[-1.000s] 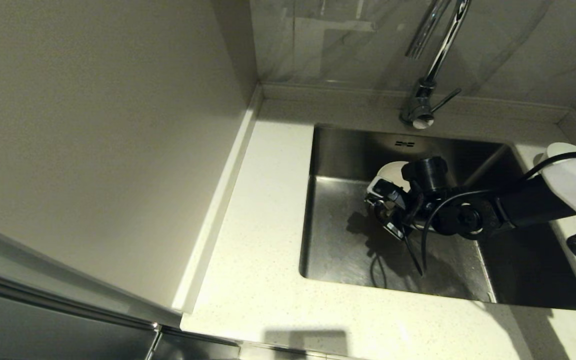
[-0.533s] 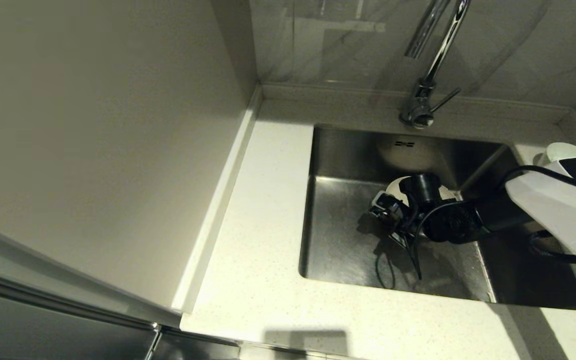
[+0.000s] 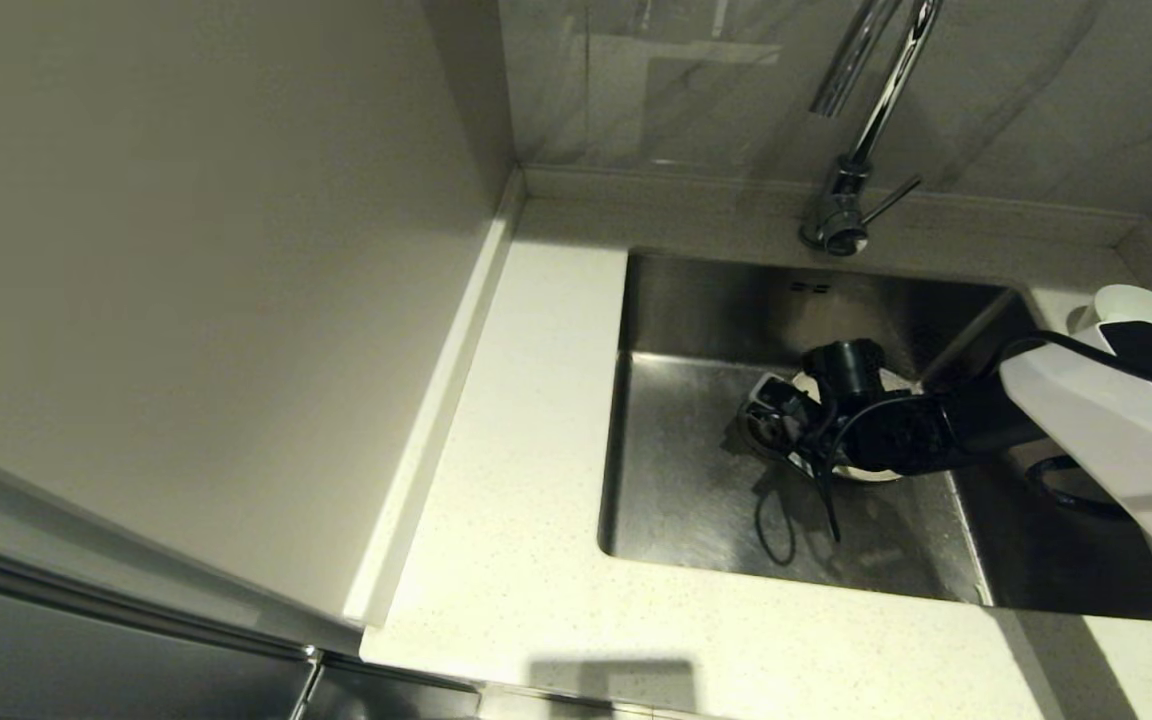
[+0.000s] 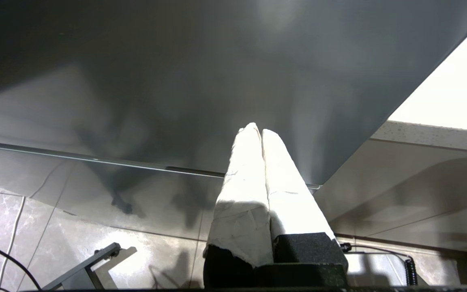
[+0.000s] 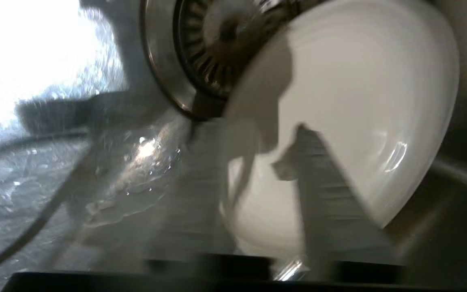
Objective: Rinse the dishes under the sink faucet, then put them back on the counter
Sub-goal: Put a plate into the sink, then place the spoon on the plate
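My right gripper point(image 3: 771, 400) is low in the sink point(image 3: 686, 470), shut on the rim of the cream plate point(image 5: 359, 101). One finger is inside the plate and the other is behind it. The plate point(image 3: 901, 383) is tilted, partly over the round drain strainer point(image 5: 213, 44), and mostly hidden under my arm in the head view. The chrome faucet point(image 3: 876, 110) stands behind the sink, its lever point(image 3: 891, 198) pointing right. No water runs. The spoon is out of view. My left gripper point(image 4: 258, 129) is parked below the counter edge, shut and empty.
The speckled counter point(image 3: 526, 400) runs along the sink's left and front. A beige wall panel stands on the left. A white rounded shape point(image 3: 1131, 300) sits on the counter at the right, partly behind my arm; I cannot tell if it is the bowl.
My right arm has lowered the plate from mid-height under the faucet down to the sink floor by the drain. The left arm has not moved.
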